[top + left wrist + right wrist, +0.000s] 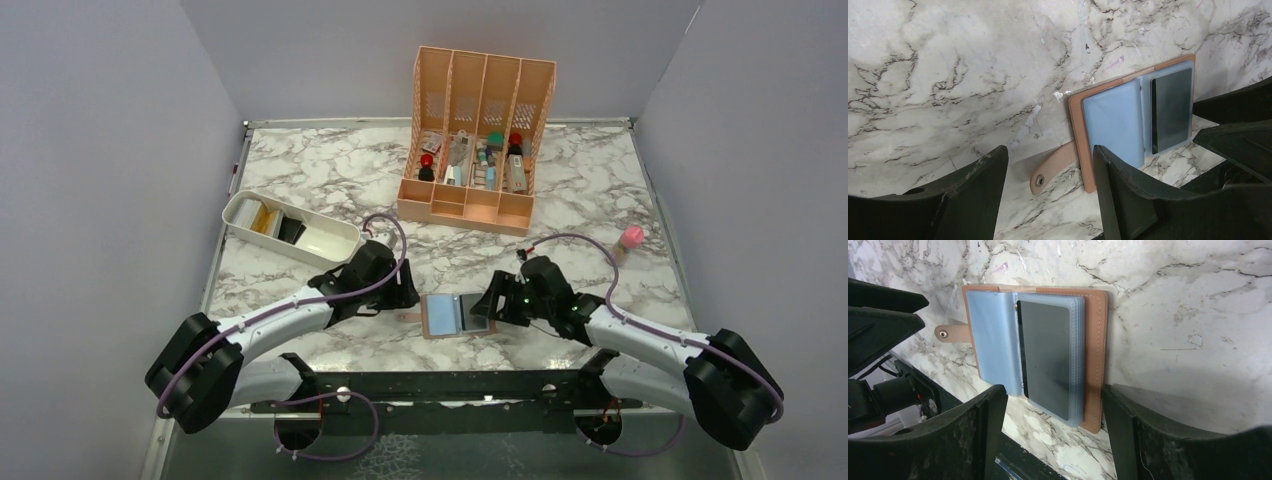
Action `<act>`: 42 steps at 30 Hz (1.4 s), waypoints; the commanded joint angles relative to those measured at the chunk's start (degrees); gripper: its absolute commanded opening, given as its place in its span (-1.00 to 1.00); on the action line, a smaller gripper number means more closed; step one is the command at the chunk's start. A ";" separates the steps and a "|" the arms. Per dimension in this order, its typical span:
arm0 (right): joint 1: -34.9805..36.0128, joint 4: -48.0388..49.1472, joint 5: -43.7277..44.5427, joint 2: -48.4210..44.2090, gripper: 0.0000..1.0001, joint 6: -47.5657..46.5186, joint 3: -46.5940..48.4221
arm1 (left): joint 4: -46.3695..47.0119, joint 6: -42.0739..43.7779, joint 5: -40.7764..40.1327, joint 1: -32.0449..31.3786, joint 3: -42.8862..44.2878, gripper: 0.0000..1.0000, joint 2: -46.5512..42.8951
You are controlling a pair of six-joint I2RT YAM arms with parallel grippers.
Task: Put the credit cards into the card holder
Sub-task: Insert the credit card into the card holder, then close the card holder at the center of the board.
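The card holder (440,316) lies open and flat on the marble between both grippers: brown cover (1095,340), light blue sleeves (1113,122), snap tab (1050,167) pointing left. A dark credit card (1045,357) sits inside a clear sleeve on its right half (1172,110). My left gripper (405,295) is open just left of the holder, its jaws either side of the tab (1048,156) and holding nothing. My right gripper (492,305) is open at the holder's right side, its fingers spanning the near edge (1053,390) without gripping it.
A white oblong tray (335,245) at the left holds a yellowish flat item (262,218) and a dark one (292,230). A tall peach organizer (478,205) stands at the back. A small pink-capped bottle (630,240) is at the right. The table's near edge (440,385) runs just below the holder.
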 commanded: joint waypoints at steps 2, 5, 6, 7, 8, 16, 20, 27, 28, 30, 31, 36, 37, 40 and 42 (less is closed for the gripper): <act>0.22 -0.06 -0.15 0.79 0.51 0.04 -0.57 | 3.30 0.28 4.64 0.58 -0.81 0.30 0.68; 0.20 -2.59 1.99 -0.84 0.51 -0.71 -0.04 | 2.41 -0.75 5.63 0.58 -1.24 0.28 0.43; 0.21 -3.53 2.95 -1.52 0.51 -1.23 0.22 | 2.38 -1.23 6.16 0.58 -1.68 0.27 0.18; 0.22 -4.26 3.81 -2.06 0.51 -1.60 0.34 | 2.33 -1.75 6.67 0.58 -2.01 0.27 -0.12; 0.22 -4.91 4.91 -2.65 0.51 -2.01 0.54 | 2.47 -2.27 7.17 0.58 -2.44 0.26 -0.32; 0.22 -3.58 3.53 -1.04 0.51 -2.61 0.62 | 9.96 -5.39 11.62 0.58 -6.37 0.13 1.30; 0.21 -1.03 0.05 0.87 0.51 -2.13 0.64 | 11.49 -5.44 12.06 0.58 -5.69 -0.09 3.87; 0.22 1.55 -4.91 0.12 0.51 0.05 0.89 | 14.54 -6.37 12.45 0.49 -6.24 -0.86 2.50; 0.22 2.18 -6.02 -0.50 0.51 0.57 0.73 | 14.99 -6.65 12.62 0.49 -6.35 -0.94 2.24; 0.22 4.17 -8.03 -1.92 0.50 2.06 0.25 | 16.34 -7.40 13.05 0.49 -7.10 -1.00 1.86; 0.21 5.07 -8.86 -2.83 0.50 2.78 -0.08 | 17.35 -7.79 13.31 0.45 -7.57 -1.00 1.81; 0.22 11.26 -13.68 -5.16 0.50 5.50 -1.70 | 21.78 -9.49 14.58 0.23 -9.59 -1.00 3.00; 0.22 12.87 -14.55 -5.03 0.50 5.97 -1.86 | 22.86 -9.94 14.89 0.15 -9.91 -1.00 3.37; 0.21 16.59 -16.33 -3.84 0.50 6.86 -2.26 | 26.42 -11.35 15.73 -0.18 -10.81 -1.00 4.46; 0.22 18.83 -17.29 -2.68 0.50 7.40 -2.33 | 27.14 -11.79 15.77 -0.60 -10.67 -1.00 5.28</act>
